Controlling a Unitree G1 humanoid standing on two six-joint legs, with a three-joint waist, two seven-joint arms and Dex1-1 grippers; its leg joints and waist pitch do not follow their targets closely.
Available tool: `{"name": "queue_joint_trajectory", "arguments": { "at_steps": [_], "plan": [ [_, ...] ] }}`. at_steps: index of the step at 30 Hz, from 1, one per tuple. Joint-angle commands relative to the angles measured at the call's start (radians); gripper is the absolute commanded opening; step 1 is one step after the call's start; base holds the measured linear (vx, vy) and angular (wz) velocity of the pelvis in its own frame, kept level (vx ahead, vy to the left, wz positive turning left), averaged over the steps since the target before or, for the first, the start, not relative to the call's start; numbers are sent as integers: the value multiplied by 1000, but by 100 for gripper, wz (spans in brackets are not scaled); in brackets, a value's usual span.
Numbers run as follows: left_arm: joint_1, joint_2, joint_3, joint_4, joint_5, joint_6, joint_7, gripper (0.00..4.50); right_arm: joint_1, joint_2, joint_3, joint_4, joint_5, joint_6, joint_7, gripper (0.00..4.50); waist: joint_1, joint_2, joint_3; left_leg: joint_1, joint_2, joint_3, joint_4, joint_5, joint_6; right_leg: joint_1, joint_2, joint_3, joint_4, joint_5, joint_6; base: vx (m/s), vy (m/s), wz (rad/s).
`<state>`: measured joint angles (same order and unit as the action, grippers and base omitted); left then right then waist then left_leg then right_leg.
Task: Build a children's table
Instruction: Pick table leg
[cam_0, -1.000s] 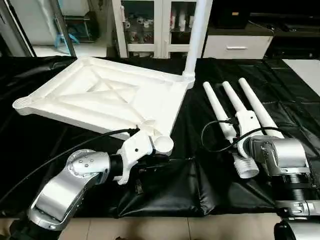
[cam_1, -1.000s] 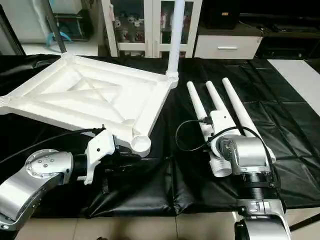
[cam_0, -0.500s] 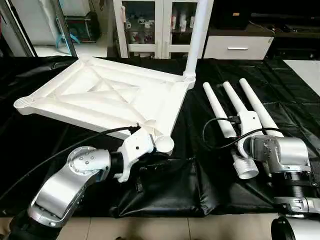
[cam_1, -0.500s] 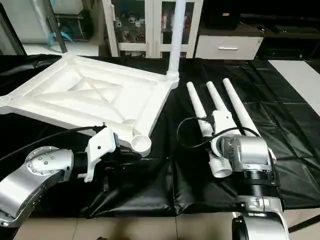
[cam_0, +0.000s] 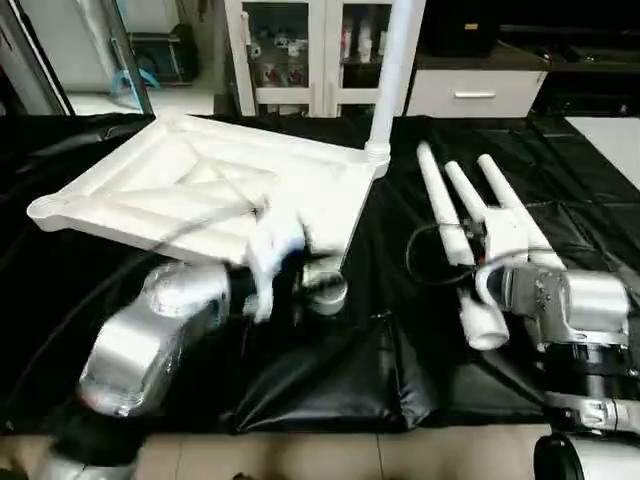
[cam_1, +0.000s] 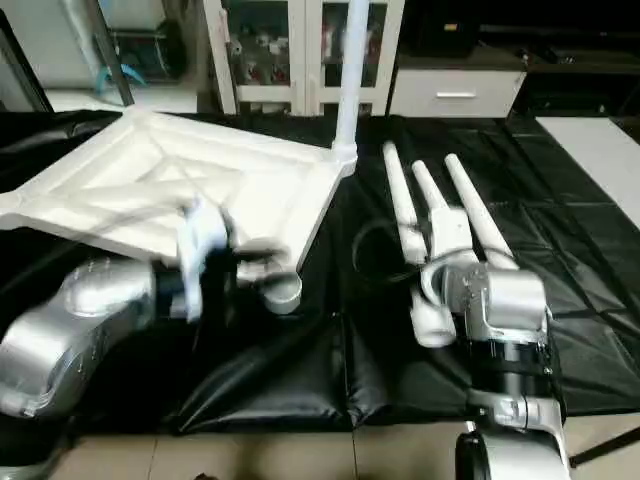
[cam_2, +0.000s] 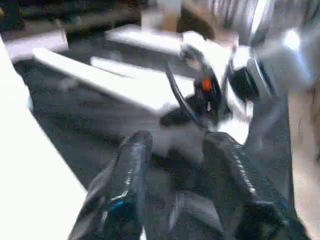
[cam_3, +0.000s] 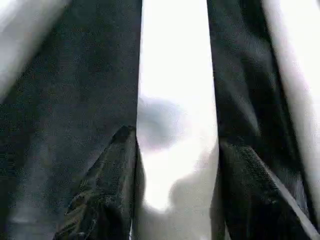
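My right gripper (cam_3: 172, 195) has its two black fingers (cam_3: 107, 200) pressed against either side of a white tube leg (cam_0: 447, 215), so it is clamped on that leg. The leg's far tip is lifted off the black cloth (cam_0: 330, 385), while its flared end (cam_0: 483, 325) sits near my right wrist. Two more legs (cam_0: 505, 205) lie just beside it on the cloth.

My left gripper (cam_2: 172, 165) holds nothing; its fingers (cam_2: 131, 165) stand apart with black cloth showing between them. It hovers close to the near corner socket (cam_0: 325, 292) of the white table top (cam_0: 200, 185), which lies with its X-ribbed underside up, to my left of the loose legs. One leg (cam_0: 390, 70) already stands upright in the far corner socket.

I judge the step in hand to be fitting the second leg. The next move calls for raising this leg clear, turning it upright with the flared end down, and carrying it over an open socket, likely with the left gripper reaching over to take hold of the leg.
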<state>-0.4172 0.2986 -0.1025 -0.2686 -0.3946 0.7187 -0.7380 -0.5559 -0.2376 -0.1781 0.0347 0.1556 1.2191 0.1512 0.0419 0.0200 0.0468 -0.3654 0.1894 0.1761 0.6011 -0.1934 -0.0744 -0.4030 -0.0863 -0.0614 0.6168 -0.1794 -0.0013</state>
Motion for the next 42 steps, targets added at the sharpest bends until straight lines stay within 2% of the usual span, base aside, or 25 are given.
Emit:
{"name": "queue_joint_trajectory", "arguments": {
  "at_steps": [1,2,3,5,6,7,8,10,14,15,19,23,27,30,35,38,42],
  "plan": [
    [-23,-17,38,21,-42,41,33,237,-6,-11,48,-64,3,-6,18,182,8,-3,-66,8,19,-4,-66,-110,-33,56,-37,42,-61,-107,-196,0,0,0],
    [-40,-38,54,37,-56,56,50,237,7,-31,97,-92,-9,-37,38,182,8,-2,-66,9,20,-4,-66,-113,-33,57,-38,41,-61,-114,-195,0,0,0],
    [-75,-87,84,74,-73,89,98,264,29,-63,177,-143,-21,-82,78,182,8,-2,-65,9,21,-3,-65,-115,-35,55,-37,42,-63,-123,-191,0,0,0],
    [-80,-94,88,79,-75,94,106,266,32,-67,187,-149,-22,-87,83,182,13,-4,-65,9,20,-4,-65,-110,-36,58,-38,43,-66,-126,-184,0,0,0],
    [-106,-132,114,110,-86,115,150,266,42,-77,216,-175,-18,-93,102,182,9,-8,-64,3,18,-4,-65,-112,-30,62,-37,43,-66,-129,-177,0,0,0],
    [-106,-132,114,110,-86,115,150,272,42,-77,216,-175,-18,-93,102,182,9,-8,-64,3,18,-4,-65,-112,-30,62,-37,43,-66,-129,-177,0,0,0],
    [-121,-158,133,129,-97,128,178,301,44,-81,225,-185,-15,-99,112,182,3,-9,-65,2,18,-5,-64,-115,-20,62,-39,43,-68,-138,-176,0,0,0],
    [-154,-214,181,175,-138,164,239,308,53,-97,256,-215,-15,-119,131,182,5,-10,-64,6,20,-5,-62,-127,-11,58,-41,43,-74,-166,-181,0,0,0],
    [-173,-244,186,229,-122,154,287,332,59,-103,274,-236,-16,-126,131,182,11,-10,-65,5,22,-6,-62,-112,-2,56,-39,43,-72,-158,-180,0,0,0],
    [-175,-245,183,235,-114,152,290,352,60,-103,275,-238,-16,-126,130,182,14,-10,-65,6,21,-6,-62,-101,0,56,-37,43,-72,-145,-175,0,0,0],
    [-169,-269,192,232,-131,167,300,353,72,-113,287,-243,-33,-163,135,182,24,-10,-68,6,23,-5,-60,-73,2,57,-39,43,-67,-96,-188,0,0,0],
    [-177,-307,228,250,-159,187,334,353,89,-125,321,-275,-41,-244,172,182,27,-14,-66,2,23,-4,-60,-80,10,60,-42,43,-68,-104,-190,0,0,0],
    [-224,-366,321,309,-238,202,413,353,100,-134,385,-324,-41,-313,203,182,26,-17,-66,2,21,-5,-59,-96,16,62,-43,42,-73,-145,-176,0,0,0],
    [-243,-369,339,353,-229,186,437,353,98,-126,411,-339,-47,-328,203,182,24,-17,-64,2,21,-7,-60,-103,22,57,-41,41,-77,-171,-164,0,0,0],
    [-261,-378,363,397,-216,155,465,353,97,-115,442,-356,-54,-344,206,181,23,-16,-67,1,21,-7,-59,-76,25,58,-39,41,-72,-117,-173,0,0,0],
    [-277,-407,408,394,-271,148,474,353,109,-119,498,-363,-80,-374,220,181,25,-17,-68,0,22,-7,-58,-63,32,61,-42,41,-68,-87,-192,0,0,0],
    [-280,-414,420,395,-286,149,483,353,110,-123,523,-364,-100,-400,221,181,25,-18,-65,1,23,-7,-59,-81,33,60,-42,41,-71,-117,-192,0,0,0]
  ]
}}
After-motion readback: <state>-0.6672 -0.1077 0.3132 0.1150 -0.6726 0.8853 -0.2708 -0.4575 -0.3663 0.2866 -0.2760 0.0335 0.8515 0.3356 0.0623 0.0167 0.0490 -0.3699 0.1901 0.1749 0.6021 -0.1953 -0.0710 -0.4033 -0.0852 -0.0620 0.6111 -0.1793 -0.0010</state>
